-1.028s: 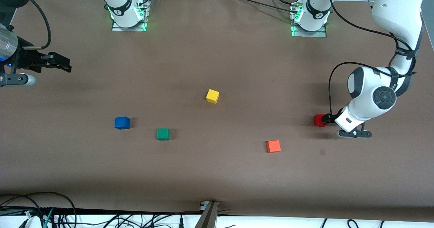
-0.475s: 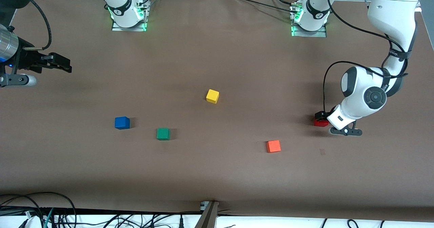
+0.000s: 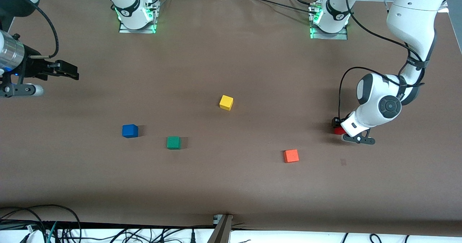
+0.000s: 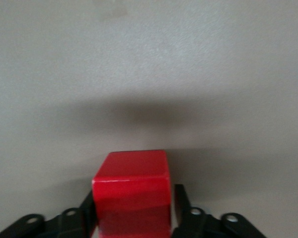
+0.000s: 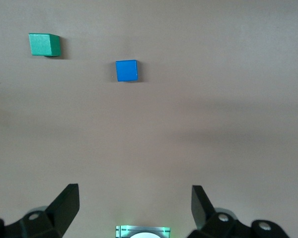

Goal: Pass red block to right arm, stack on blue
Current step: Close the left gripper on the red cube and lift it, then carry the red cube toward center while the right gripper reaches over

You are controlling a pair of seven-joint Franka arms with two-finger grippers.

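Note:
The red block [image 3: 338, 130] sits on the brown table toward the left arm's end, mostly hidden by the left hand in the front view. In the left wrist view the red block [image 4: 131, 191] stands between the black fingers. My left gripper [image 3: 336, 126] is low at the block, one finger on each side, with a thin gap showing on one side; it shows in its wrist view too [image 4: 133, 210]. The blue block [image 3: 130, 131] lies toward the right arm's end and shows in the right wrist view [image 5: 126, 70]. My right gripper [image 3: 73, 72] hangs open and empty over that end of the table [image 5: 134, 198].
A green cube [image 3: 173, 142] lies beside the blue block and shows in the right wrist view [image 5: 44, 44]. A yellow cube [image 3: 226, 102] sits mid-table. An orange-red cube [image 3: 291, 156] lies nearer the front camera than the red block. Both arm bases stand along the table's top edge.
The left arm has shifted toward the middle of the table and its gripper has slid over the red block, covering more of it. The right gripper has drifted slightly.

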